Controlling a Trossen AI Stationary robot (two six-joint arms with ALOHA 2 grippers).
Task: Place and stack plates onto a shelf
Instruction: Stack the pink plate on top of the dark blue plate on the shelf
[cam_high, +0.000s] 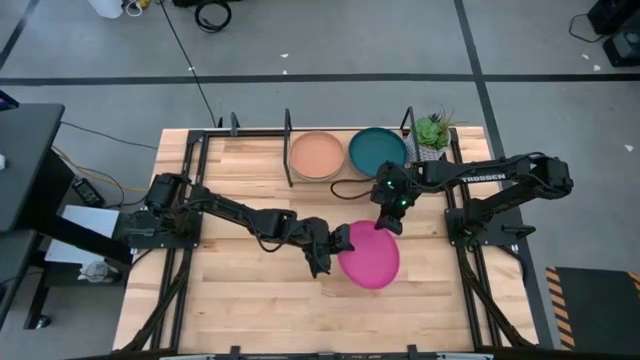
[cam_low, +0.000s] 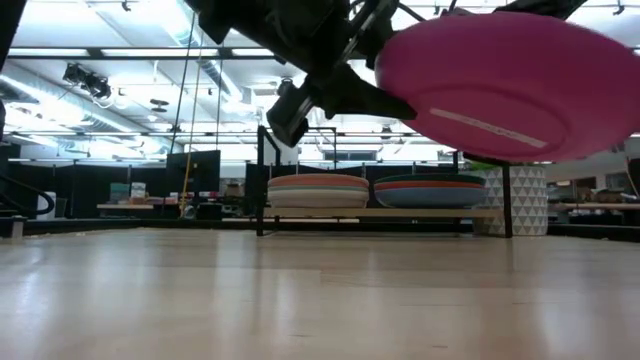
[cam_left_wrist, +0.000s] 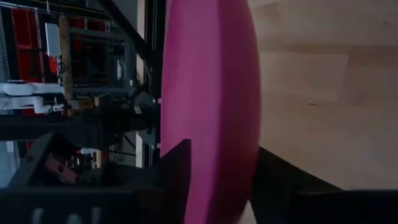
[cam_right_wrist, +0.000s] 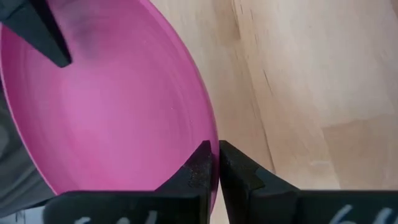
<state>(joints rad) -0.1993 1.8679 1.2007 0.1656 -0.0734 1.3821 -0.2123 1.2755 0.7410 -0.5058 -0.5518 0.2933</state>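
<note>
A pink plate (cam_high: 370, 258) hangs in the air over the middle of the table; the low view shows the pink plate (cam_low: 510, 85) tilted and clear of the wood. My left gripper (cam_high: 338, 243) is shut on its left rim. My right gripper (cam_high: 385, 222) is shut on its far rim. The black rod shelf (cam_high: 288, 128) stands along the far edge. In it a stack topped by a peach plate (cam_high: 318, 155) and a stack topped by a teal plate (cam_high: 378, 150) rest flat on the shelf's low base. My left gripper (cam_left_wrist: 217, 155) pinches the plate's left rim (cam_left_wrist: 211, 143) between its two fingers, one on each face, coming level from the table's left. The plate is lifted clear and tilted. My right gripper (cam_right_wrist: 214, 149) pinches the far rim (cam_right_wrist: 208, 134) between its fingertips (cam_right_wrist: 199, 158), one finger inside the bowl and one outside, pointing down from above.
A small potted plant (cam_high: 432, 133) in a patterned pot (cam_low: 520, 200) stands at the shelf's right end. Upright shelf posts (cam_high: 408, 122) rise beside the stacks. Bare wood (cam_high: 250, 300) lies toward the near edge and on the left.
</note>
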